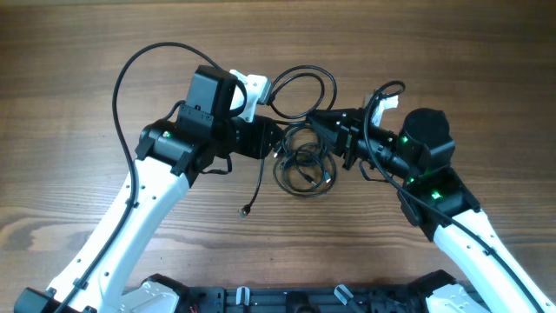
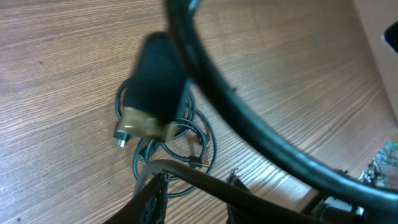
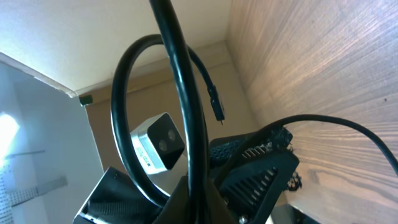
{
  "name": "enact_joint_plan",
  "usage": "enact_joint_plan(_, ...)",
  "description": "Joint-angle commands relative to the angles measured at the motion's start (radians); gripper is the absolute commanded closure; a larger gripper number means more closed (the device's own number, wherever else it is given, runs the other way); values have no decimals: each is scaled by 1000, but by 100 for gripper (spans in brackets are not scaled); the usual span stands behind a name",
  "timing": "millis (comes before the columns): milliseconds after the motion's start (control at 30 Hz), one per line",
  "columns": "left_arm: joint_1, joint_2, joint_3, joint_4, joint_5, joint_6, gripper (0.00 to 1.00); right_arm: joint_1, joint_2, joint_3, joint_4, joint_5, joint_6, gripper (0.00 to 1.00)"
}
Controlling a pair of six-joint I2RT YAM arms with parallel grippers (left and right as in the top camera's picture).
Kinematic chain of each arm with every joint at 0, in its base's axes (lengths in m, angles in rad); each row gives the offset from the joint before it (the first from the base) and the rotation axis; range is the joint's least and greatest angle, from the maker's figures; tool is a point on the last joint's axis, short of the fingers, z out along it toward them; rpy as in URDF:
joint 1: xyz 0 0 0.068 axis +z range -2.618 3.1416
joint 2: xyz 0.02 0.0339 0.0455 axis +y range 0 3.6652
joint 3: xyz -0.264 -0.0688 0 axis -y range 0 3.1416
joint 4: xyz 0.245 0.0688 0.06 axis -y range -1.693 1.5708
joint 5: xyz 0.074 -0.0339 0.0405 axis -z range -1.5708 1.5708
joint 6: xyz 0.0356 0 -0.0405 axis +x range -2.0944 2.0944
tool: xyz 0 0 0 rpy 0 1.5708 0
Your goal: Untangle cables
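Overhead: both arms meet over the middle of the table (image 1: 69,52); their black wrists cover part of the cables (image 1: 304,167), so I cannot trace single strands through the knot. The left gripper (image 1: 280,143) is dark against dark cord; its jaws are slightly apart. Left wrist view: a thick strand close to the lens crosses the frame and blocks much of it; a blurred dark body (image 2: 152,87) with a pale end sits over the cables (image 2: 202,140), and I cannot identify it. Right wrist view: the camera looks sideways, past the table edge to a wall; one strand (image 3: 186,112) rises from between the fingers at the bottom edge.

The wood lies bare on the far, left and right sides; the arm bases line the near edge.

The tangle lies between the two grippers, just beside the left one; the right gripper (image 1: 323,122) is clenched on a strand, and a loop (image 1: 323,76) arcs from it away over the far side. One loose plug (image 1: 246,210) trails towards the near side, apart from both grippers.
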Motion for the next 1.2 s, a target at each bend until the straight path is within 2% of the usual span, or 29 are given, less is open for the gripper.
enact_joint_plan(0,0,5,0,8,44,40,68,3,6,5,2,-73,25,96)
enact_joint_plan(100,0,5,0,30,44,40,65,2,6,5,4,-89,52,96)
enact_joint_plan(133,0,5,0,35,44,40,76,3,6,5,3,-91,51,96)
enact_joint_plan(167,0,5,0,37,44,40,96,3,6,5,3,-91,44,96)
enact_joint_plan(200,0,5,0,37,44,39,96,2,6,5,3,-90,43,96)
enact_joint_plan(267,0,5,0,35,40,31,96,2,6,5,1,-21,-87,96)
enact_joint_plan(333,0,5,0,30,-10,-26,96,2,6,5,-3,3,-160,96)
enact_joint_plan(433,0,5,0,29,-59,-60,96,2,6,5,-4,13,-168,96)
enact_joint_plan(567,0,5,0,25,-120,-128,96,2,6,5,-10,77,-273,96)
enact_joint_plan(700,0,5,0,14,-138,-147,96,2,6,5,-46,98,-313,96)
enact_joint_plan(733,0,5,0,13,-141,-154,93,2,6,5,-50,97,-313,96)
enact_joint_plan(767,0,5,0,14,-141,-156,68,2,6,5,-52,89,-313,96)
enact_joint_plan(800,0,5,0,14,-141,-160,49,2,6,5,-57,90,-312,96)
enact_joint_plan(833,0,5,0,14,-141,-200,41,2,6,5,-60,92,-313,96)
enact_joint_plan(867,0,5,0,13,-141,-264,36,2,6,5,-60,100,-312,96)
enact_joint_plan(900,0,5,0,3,-140,-414,32,2,6,5,-60,117,-312,96)
enact_joint_plan(933,0,5,0,-17,-140,-558,35,2,6,5,-60,138,-313,96)
enact_joint_plan(967,0,5,0,-24,-139,-612,35,2,6,5,-60,167,-312,96)
enact_joint_plan(1000,0,5,0,-24,-94,-712,29,2,6,5,-59,190,-312,96)
enact_joint_plan(1167,0,5,0,-24,-46,-938,28,3,6,5,-55,187,-166,96)
